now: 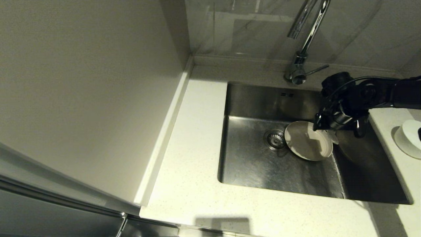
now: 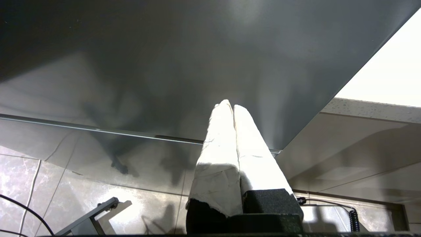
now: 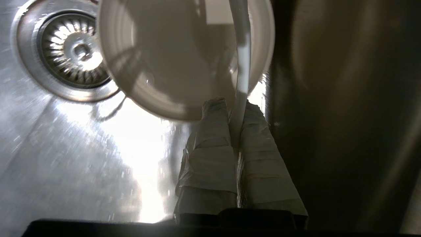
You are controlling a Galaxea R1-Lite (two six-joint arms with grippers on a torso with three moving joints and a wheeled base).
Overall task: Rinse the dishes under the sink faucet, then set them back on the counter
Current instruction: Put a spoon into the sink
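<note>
Right gripper (image 3: 234, 108) fingers (image 3: 210, 138) pinch the plate (image 1: 307, 140) rim.

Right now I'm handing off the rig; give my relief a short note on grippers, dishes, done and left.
Right gripper: shut on the rim of the cream-white round plate, held tilted inside the square steel sink beside the drain strainer.
Left gripper: shut, empty, parked away from the sink.
Small white bowl: on the speckled counter, right of the sink.
Left: set the plate back on the counter.
</note>
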